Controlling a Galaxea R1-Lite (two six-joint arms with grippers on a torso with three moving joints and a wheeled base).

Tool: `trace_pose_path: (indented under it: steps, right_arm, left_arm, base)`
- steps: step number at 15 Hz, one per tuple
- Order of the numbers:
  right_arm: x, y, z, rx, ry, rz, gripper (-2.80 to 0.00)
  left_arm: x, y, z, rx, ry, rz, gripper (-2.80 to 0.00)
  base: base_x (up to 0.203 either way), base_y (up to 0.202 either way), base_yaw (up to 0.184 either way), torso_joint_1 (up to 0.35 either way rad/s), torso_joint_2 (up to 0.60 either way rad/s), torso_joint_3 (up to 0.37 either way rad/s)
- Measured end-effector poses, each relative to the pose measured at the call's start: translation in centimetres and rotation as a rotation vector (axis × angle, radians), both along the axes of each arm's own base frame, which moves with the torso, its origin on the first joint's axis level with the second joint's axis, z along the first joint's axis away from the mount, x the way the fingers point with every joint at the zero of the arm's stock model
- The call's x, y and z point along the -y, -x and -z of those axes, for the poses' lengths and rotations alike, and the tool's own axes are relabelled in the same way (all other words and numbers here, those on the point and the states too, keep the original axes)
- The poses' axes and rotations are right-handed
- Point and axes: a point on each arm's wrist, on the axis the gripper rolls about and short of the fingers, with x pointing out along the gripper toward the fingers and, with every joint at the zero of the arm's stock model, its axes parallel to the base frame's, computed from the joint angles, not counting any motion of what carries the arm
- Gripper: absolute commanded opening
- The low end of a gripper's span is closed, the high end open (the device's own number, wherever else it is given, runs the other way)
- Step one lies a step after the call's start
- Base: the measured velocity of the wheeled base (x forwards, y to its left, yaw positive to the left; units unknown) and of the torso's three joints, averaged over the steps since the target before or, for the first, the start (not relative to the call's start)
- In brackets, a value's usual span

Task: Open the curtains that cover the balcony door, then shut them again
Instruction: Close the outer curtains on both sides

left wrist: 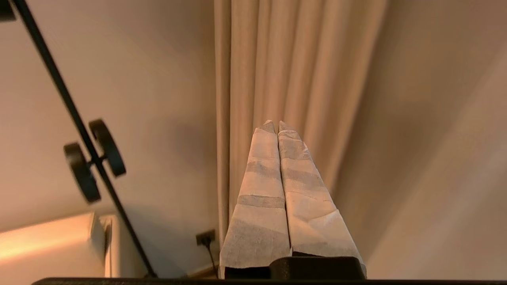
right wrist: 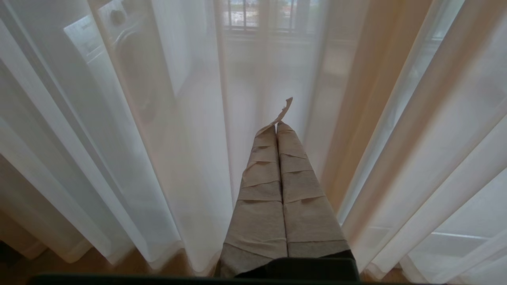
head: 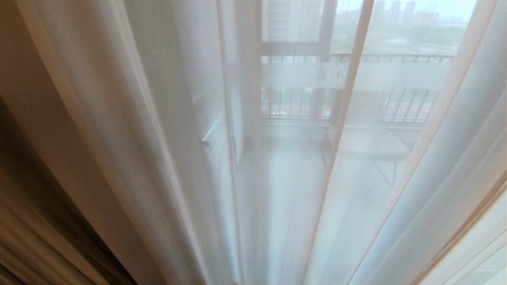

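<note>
Hanging drawn: sheer curtains | balcony door veiled behind

Sheer white curtains hang drawn across the whole view, with a heavier tan curtain bunched at the near left. Through the sheer cloth shows the balcony door with its frosted band, and beyond it a railing, a pale chair and hazy towers.

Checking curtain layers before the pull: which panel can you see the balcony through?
The sheer white curtain: the balcony railing and the balcony door's frosted band show through it. The heavy beige curtain is opaque, showing only folds.
</note>
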Motion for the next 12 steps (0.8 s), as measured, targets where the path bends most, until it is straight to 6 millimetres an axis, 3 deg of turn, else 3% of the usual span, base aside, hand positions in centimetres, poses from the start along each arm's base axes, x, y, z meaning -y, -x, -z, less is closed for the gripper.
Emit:
trace_pose_path:
  steps: [6, 12]
  right_arm:
    - [0.0, 0.0, 0.0, 0.0, 0.0, 0.0, -2.8]
    - [0.0, 0.0, 0.0, 0.0, 0.0, 0.001, -2.8]
  left_arm:
    - [-6.4, -3.4, 0.6, 0.01, -0.001, 0.058, 0.0]
    - [-10.3, -6.3, 2.4, -0.006, 0.041, 0.105, 0.0]
  base:
    - [0.0, 0.0, 0.0, 0.0, 0.0, 0.0]
    - [0.0, 0.0, 0.0, 0.0, 0.0, 0.0]
